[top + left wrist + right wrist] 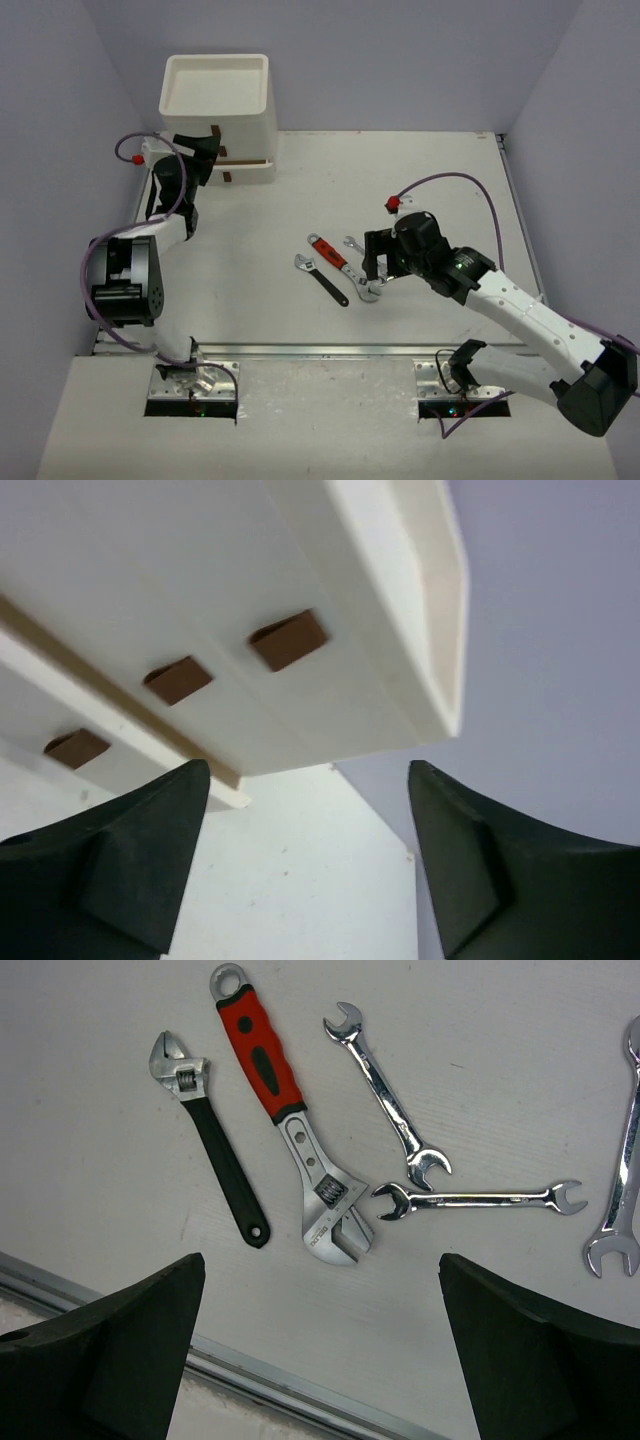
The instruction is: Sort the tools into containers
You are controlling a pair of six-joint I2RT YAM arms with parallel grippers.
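**Operator:** What lay nearest me, and how many?

**Spotter:** You had five tools, all flat on the table (250, 230). Take the red-handled adjustable wrench (280, 1095) as your mark; there was one of those. One black-handled adjustable wrench (215, 1155) lay just beside it on its left. Three silver wrenches lay on its right. The slanted silver wrench (385, 1095) was near its handle. The crosswise silver wrench (478, 1199) had one open end just beside its jaw. The outer silver wrench (625, 1150) sat farther right, cut off by the edge of your wrist view.

**Operator:** And my right gripper?

**Spotter:** Your right gripper (318, 1270) hung above the jaw end of the red-handled adjustable wrench. Its fingers were spread wide and gripped nothing.

**Operator:** What was farther out?

**Spotter:** Well beyond the red-handled adjustable wrench, off to its far left, stood one white box unit (245, 125). Your left gripper (308, 780) was near its front, facing the drawers. Its fingers were parted wide with nothing between them.

**Operator:** How many containers, and what was in them?

**Spotter:** There was one shallow tray (216, 58) on top, with its white floor showing all across from above. Below it you had three dark red-brown handles: the top handle (288, 640), the middle handle (178, 680) and the lowest handle (77, 748). I could not tell what the drawers held.
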